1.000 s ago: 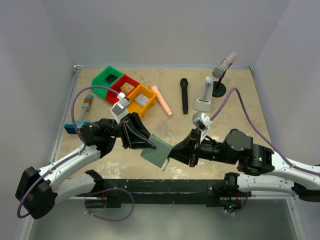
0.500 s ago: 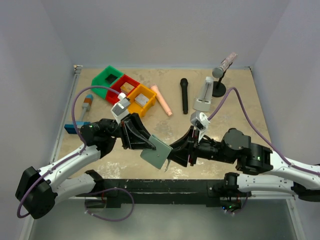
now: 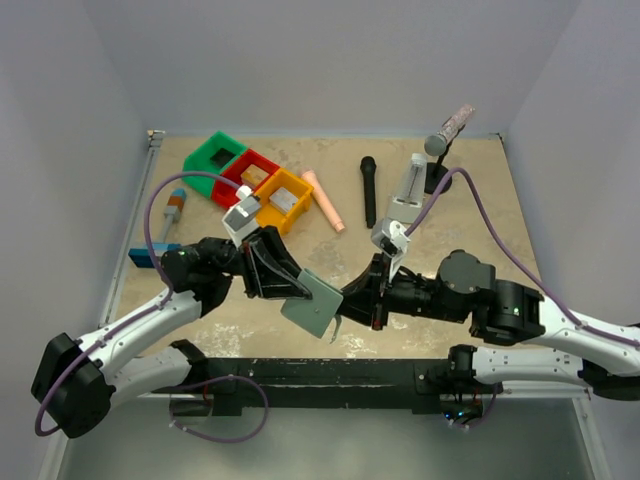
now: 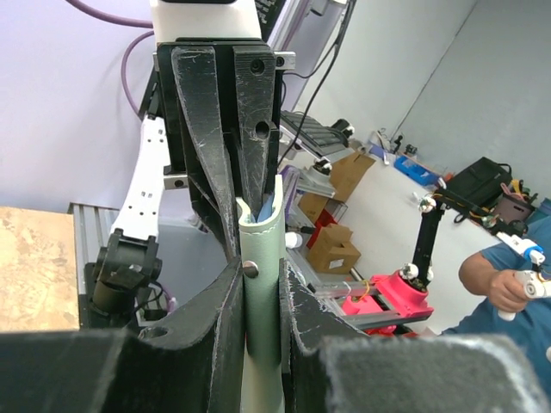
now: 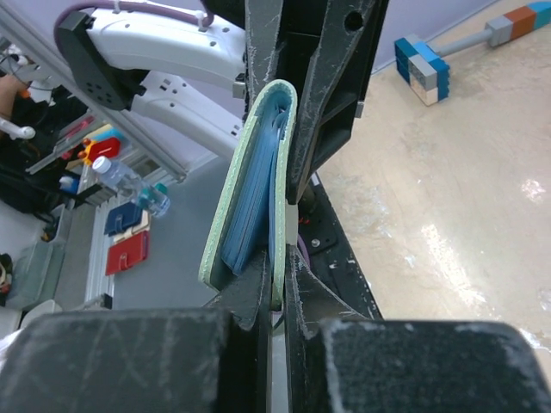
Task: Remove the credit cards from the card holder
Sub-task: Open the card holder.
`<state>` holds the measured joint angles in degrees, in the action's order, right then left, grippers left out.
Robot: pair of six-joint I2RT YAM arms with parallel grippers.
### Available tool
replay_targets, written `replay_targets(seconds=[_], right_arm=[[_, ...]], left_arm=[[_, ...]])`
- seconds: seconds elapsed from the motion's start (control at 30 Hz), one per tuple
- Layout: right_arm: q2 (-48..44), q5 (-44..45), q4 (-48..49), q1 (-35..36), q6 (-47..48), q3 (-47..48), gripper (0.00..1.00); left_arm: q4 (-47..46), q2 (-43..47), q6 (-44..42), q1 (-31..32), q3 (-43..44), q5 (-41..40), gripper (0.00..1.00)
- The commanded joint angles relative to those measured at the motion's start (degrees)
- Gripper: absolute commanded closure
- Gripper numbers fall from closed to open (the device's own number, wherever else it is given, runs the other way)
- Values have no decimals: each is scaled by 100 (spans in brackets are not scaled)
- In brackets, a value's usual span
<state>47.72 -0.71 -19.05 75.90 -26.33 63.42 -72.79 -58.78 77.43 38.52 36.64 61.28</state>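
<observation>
The card holder [image 3: 316,300], pale teal and folded, hangs in the air between both arms, above the table's near edge. My left gripper [image 3: 291,290] is shut on it across the folded spine [image 4: 261,284], with one finger on each cover. From the right, my right gripper [image 3: 344,306] is shut on the thin edge of one cover [image 5: 277,274]. The other cover gapes a little and shows blue inner pocket layers [image 5: 256,200]. The credit cards are hidden inside the holder.
Green [image 3: 222,153], red [image 3: 250,172] and orange [image 3: 282,198] bins stand at the back left. A pink stick [image 3: 323,200], a black microphone [image 3: 368,190] and a microphone stand [image 3: 438,160] lie further back. A blue-and-white block [image 5: 422,69] sits at the left.
The right gripper opened briefly and shut again on the holder's cover. Its wrist shifted slightly up and left. The left arm and the holder stayed where they were.
</observation>
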Motion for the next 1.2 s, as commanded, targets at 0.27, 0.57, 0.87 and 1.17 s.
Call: replay_targets(seconds=[0.27, 0.57, 0.87, 1.17], right_arm=[[-510, 1204, -1249, -31, -4, 337, 100], [263, 2363, -3349, -22, -285, 1348, 100], [957, 3173, -4800, -22, -873, 1989, 100], [1703, 3173, -5835, -40, -1146, 2709, 100]], left_arm=[[2134, 895, -1695, -486, -167, -836, 63], [2248, 507, -1185, -793, -430, -1503, 0], [7610, 1624, -3857, -671, 607, -5077, 0], [10610, 457, -4780, -205, 1898, -7835, 0]])
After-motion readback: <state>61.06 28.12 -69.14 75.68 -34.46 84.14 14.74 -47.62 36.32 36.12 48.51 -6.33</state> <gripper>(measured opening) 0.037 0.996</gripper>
